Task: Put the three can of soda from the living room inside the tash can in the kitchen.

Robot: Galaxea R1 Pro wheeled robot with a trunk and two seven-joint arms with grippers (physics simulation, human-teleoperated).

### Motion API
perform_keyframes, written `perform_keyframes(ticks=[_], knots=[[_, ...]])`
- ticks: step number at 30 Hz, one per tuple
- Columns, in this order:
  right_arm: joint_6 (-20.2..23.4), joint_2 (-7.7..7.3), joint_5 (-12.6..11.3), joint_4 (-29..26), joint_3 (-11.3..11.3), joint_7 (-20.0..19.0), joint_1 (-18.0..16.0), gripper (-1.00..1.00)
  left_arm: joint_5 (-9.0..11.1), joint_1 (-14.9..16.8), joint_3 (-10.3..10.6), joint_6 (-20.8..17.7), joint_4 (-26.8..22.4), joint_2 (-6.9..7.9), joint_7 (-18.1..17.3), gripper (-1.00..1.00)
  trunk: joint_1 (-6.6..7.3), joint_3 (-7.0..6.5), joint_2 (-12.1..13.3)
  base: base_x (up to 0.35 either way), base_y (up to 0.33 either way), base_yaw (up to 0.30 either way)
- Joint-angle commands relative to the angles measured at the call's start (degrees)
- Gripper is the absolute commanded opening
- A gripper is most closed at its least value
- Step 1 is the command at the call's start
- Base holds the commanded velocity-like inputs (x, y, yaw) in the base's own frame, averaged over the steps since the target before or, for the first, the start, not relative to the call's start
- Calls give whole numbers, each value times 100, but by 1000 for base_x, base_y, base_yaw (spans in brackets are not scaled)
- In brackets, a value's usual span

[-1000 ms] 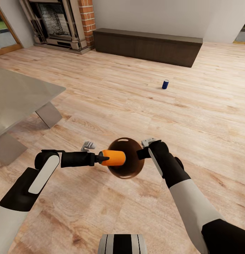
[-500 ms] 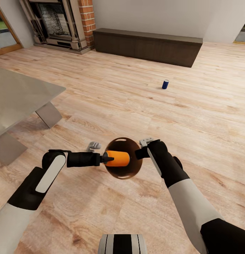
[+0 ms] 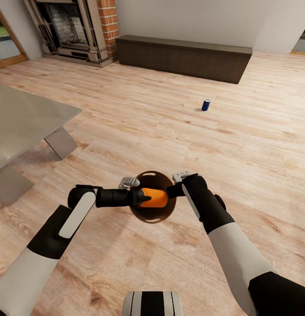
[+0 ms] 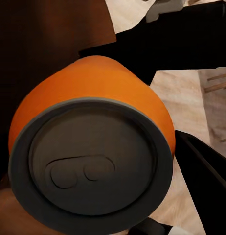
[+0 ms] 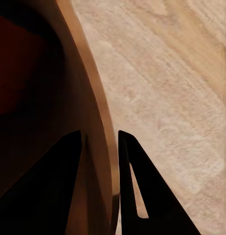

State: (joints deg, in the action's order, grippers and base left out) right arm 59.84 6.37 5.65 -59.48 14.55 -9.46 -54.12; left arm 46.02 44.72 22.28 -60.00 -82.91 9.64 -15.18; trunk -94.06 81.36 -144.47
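My left gripper (image 3: pixel 142 198) is shut on a bright orange soda can (image 3: pixel 155 198), held on its side over the mouth of the tash can (image 3: pixel 153 214), whose coppery brown inside faces up. The left wrist view shows that can's grey top (image 4: pixel 91 169) close up, with dark bin wall behind it. My right gripper (image 3: pixel 172 191) is shut on the bin's rim (image 5: pixel 101 122), one finger inside and one outside. The dark blue can (image 3: pixel 205 105) stands upright on the wood floor, far ahead to the right. The second orange can is out of view.
A stone coffee table (image 3: pixel 25 118) takes up the left side. The long dark low cabinet (image 3: pixel 183 57) runs along the far wall, beside the brick fireplace (image 3: pixel 73 26). Bare wood floor lies between me and the blue can.
My left arm has moved right, carrying the orange can from the bin's left rim to over its middle. The right gripper and the bin have shifted only slightly to the left.
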Motion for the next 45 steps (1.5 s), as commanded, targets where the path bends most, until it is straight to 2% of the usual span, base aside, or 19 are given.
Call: perform_keyframes(ticks=[1, 8, 13, 17, 21, 22, 39, 45], knots=[[16, 1, -287, -3, 4, -20, -3, -100, -121, 4, 25, 0, 10, -27, 120, -100, 1, -1, 0, 0, 0, 0], [16, 0, -284, -3, 4, -17, 0, -100, -128, 13, 174, 0, 20, -96, 571, -100, 1, -1, 0, 0, 0, 0], [16, -1, -284, -3, 4, -17, 2, -100, -128, 14, 252, 0, 22, -98, 648, -100, 1, -1, 0, 0, 0, 0], [16, 4, -284, -3, 4, -13, 6, -100, -129, 12, 335, 0, 24, -102, 930, -100, 1, -1, 0, 0, 0, 0], [16, 4, -284, -3, 4, -12, 6, -100, -129, 13, 424, 0, 28, -102, 1030, -100, 1, -1, 0, 0, 0, 0], [16, 4, -284, -3, 4, -12, 6, -100, -129, 14, 433, 0, 31, -102, 1048, 100, 1, -1, 0, 0, 0, 0], [16, -9, -284, -1, 10, -12, 6, -100, -129, 11, 475, 0, 104, -91, 1157, 100, 1, -1, 0, 0, 0, 0], [16, -17, -284, -2, 5, -12, 6, -100, -101, 4, 455, 0, 48, -29, 1118, 100, 1, -1, 0, 0, 0, 0]])
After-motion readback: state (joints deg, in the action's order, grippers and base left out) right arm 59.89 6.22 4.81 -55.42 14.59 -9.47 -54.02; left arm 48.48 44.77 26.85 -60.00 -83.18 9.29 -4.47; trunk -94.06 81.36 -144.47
